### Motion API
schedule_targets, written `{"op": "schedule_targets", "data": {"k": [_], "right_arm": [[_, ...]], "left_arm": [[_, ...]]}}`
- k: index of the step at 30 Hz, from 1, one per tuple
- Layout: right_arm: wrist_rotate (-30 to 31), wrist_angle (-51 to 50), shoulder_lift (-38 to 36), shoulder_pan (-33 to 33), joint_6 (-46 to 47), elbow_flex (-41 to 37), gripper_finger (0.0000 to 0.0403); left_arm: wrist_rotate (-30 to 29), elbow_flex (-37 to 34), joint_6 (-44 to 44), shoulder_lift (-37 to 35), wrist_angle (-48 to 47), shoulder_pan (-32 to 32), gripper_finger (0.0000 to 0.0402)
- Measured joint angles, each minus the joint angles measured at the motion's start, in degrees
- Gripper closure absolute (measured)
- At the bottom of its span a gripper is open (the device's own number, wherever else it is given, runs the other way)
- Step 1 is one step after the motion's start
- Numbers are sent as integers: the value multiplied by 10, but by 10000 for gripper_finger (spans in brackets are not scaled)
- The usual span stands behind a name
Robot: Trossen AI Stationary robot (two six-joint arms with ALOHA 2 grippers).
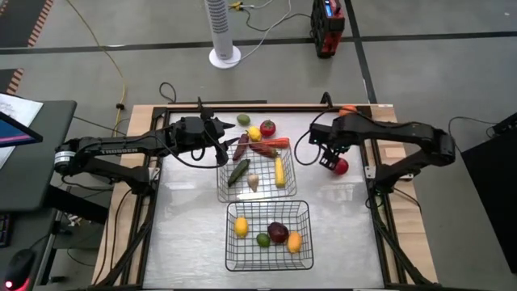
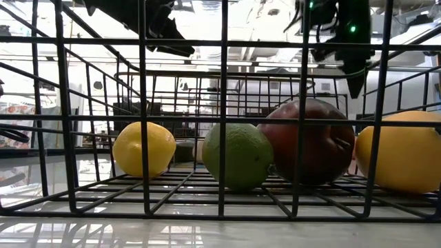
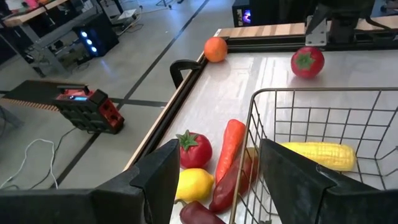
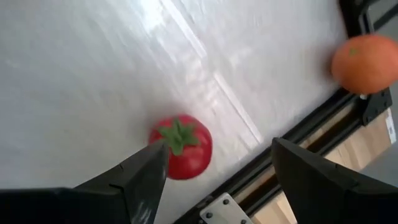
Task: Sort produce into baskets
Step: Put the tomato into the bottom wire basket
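Right gripper (image 1: 329, 158): hung over the right part of the table, fingers parted and empty, straddling the air above a red tomato (image 4: 181, 147) without touching it.
Tomato by the right edge: lay on bare white table close to the black right rail (image 4: 292, 134), with open surface on its other sides.
Orange (image 4: 365, 63): sat in the far right corner against the rail, well apart from the tomato.
Left gripper (image 1: 220, 139): hovered at the far left corner of the far basket (image 1: 291, 190), fingers partly open, holding nothing.
Far basket: wire mesh, at the table's middle; it held a corn cob (image 1: 279, 171), a cucumber (image 1: 238, 171) and a pale garlic (image 1: 253, 183).
Loose produce at the far rim: a second tomato (image 3: 194, 148), a lemon (image 3: 193, 184), an orange carrot (image 3: 231, 143) and darker red peppers (image 3: 227, 186) crowded just outside the basket's far wall, between it and the table's far rail (image 3: 168, 121).
Near basket (image 1: 233, 255): close to the table's near edge; inside lay a lemon (image 2: 144, 148), a lime (image 2: 237, 156), a dark red apple (image 2: 309, 141) and a yellow-orange fruit (image 2: 404, 151).
Open room: wide bare table (image 1: 186, 218) on the left and right of both baskets.
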Motion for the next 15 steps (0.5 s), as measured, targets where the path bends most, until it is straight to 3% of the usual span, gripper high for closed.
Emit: {"op": "schedule_targets", "data": {"k": [9,15], "right_arm": [[-29,11,-16,5,2,-29,85],[-31,17,-11,-25,-22,-77,41]], "left_arm": [[0,0,-4,0,11,0,194],[5,0,-4,0,2,0,194]]}}
